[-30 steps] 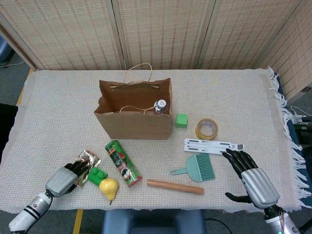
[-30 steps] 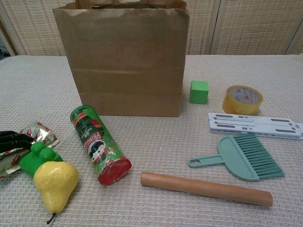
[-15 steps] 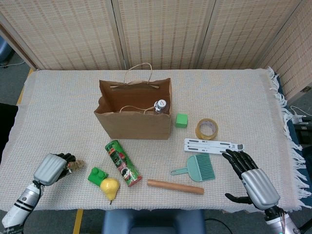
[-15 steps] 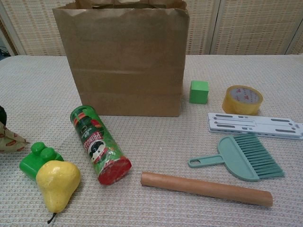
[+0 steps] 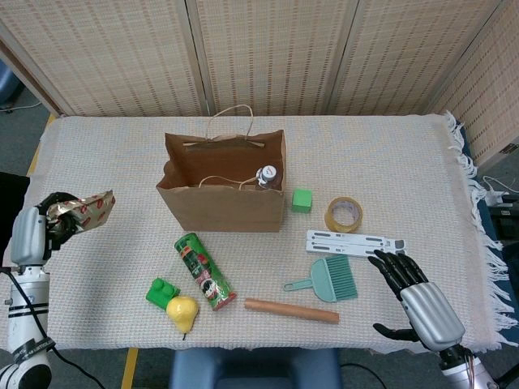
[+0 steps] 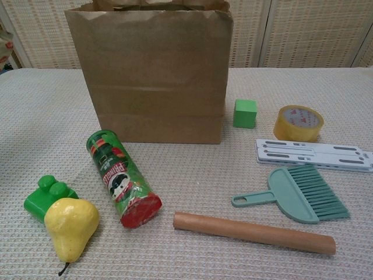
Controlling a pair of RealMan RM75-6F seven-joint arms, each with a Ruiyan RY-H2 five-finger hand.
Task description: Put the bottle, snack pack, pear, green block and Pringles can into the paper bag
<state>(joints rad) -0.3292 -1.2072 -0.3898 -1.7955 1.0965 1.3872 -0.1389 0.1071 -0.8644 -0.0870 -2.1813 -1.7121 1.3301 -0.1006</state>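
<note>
My left hand is raised over the table's left edge and grips the crinkled silver-and-red snack pack. The open paper bag stands at mid-table with the bottle upright inside its right end. In front of the bag lies the green Pringles can on its side. A yellow pear touches a studded green block to the left of the can. A green cube sits just right of the bag. My right hand hovers open near the front right, holding nothing.
A roll of tape, a white slotted strip, a teal hand brush and a wooden rolling pin lie right of the bag. The cloth-covered table has a fringed right edge.
My left hand has lifted the snack pack from beside the studded block and carried it up and to the left. The right hand has barely moved.
</note>
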